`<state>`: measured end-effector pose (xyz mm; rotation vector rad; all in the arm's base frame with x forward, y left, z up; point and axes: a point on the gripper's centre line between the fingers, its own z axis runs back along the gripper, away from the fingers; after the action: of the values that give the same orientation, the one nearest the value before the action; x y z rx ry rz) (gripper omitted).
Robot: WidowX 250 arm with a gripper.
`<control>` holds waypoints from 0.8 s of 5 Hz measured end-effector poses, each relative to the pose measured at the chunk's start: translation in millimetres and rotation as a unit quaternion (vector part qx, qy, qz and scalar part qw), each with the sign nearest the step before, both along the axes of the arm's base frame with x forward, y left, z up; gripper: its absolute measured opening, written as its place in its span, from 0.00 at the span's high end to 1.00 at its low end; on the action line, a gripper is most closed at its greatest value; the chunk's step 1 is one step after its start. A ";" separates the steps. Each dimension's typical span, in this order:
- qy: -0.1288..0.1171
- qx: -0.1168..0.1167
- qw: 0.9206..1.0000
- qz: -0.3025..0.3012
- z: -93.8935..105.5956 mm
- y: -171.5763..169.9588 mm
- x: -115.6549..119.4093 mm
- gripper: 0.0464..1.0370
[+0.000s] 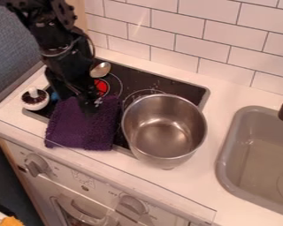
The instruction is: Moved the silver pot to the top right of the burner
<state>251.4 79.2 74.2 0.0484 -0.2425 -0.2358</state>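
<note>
Silver pot (164, 132) at stove (182, 88) R side, nr sink (225, 159). Gripper (89, 108) at purple cloth (79, 128); open/closed: can't tell.

Pot (164, 130) at right of stovetop (182, 87), between cloth (79, 126) and sink (227, 152); spoon (101, 69) behind cloth.

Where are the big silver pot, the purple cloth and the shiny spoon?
Silver pot (165, 132): camera view, on its inside bottom.
Purple cloth (85, 126): camera view, on its middle.
Spoon (101, 69): camera view, on its bowl.
</note>
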 end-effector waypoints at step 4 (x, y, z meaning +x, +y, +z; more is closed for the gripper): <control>-0.037 -0.089 0.995 -0.034 -9.2 -38.3 26.1 0.04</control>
<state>277.5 40.8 65.1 -0.1283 -0.3378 -0.2787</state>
